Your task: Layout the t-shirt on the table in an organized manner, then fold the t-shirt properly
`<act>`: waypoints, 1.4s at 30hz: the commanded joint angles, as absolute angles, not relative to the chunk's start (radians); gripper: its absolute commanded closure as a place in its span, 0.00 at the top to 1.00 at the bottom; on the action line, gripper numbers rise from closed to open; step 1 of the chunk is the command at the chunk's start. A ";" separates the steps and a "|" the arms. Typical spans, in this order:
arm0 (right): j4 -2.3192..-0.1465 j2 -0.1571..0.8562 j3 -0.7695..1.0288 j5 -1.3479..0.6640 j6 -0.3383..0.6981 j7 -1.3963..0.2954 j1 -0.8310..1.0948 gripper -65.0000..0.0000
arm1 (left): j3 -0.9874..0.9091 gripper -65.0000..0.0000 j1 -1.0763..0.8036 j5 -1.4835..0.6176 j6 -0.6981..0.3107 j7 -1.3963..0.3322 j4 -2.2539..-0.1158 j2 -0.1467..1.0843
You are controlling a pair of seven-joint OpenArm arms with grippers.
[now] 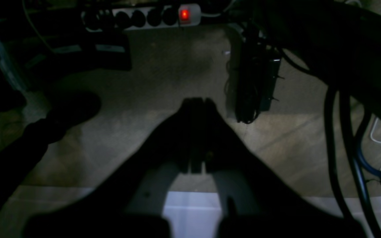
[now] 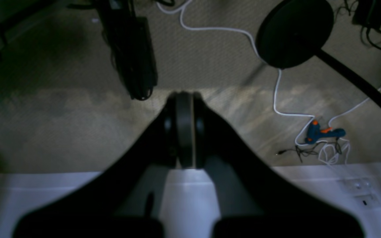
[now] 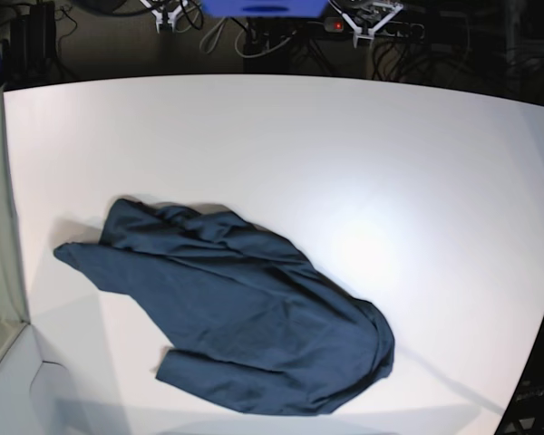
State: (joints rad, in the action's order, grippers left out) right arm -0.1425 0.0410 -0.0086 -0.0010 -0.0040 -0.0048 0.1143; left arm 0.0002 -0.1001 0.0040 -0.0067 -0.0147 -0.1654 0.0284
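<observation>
The t-shirt lies crumpled on the table. Both grippers, left and right, hang off-table, seemingly closed; each should pinch one hem corner and spread.

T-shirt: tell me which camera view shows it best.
The base view. It shows the whole t-shirt from above, lying crumpled on the white table. Neither wrist view shows the shirt at all; each looks past its shut gripper, left gripper and right gripper, at the floor and cables.
</observation>
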 commanded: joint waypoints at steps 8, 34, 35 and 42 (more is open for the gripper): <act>-0.145 0.041 -0.007 -0.002 0.005 -0.002 0.119 0.00 | 0.001 0.00 -0.104 0.007 0.004 -0.010 -0.168 0.036; -0.308 0.061 -0.007 -0.002 0.005 0.010 0.234 0.00 | 0.001 0.00 -0.180 0.007 -0.001 -0.001 -0.193 0.038; -0.352 0.065 -0.007 -0.002 0.005 0.016 0.271 0.00 | 0.001 0.00 -0.208 0.007 -0.001 -0.001 -0.217 0.039; -0.840 0.120 0.001 -0.005 0.007 0.008 0.595 0.00 | -0.004 0.00 -0.547 0.001 -0.002 -0.008 -0.733 0.097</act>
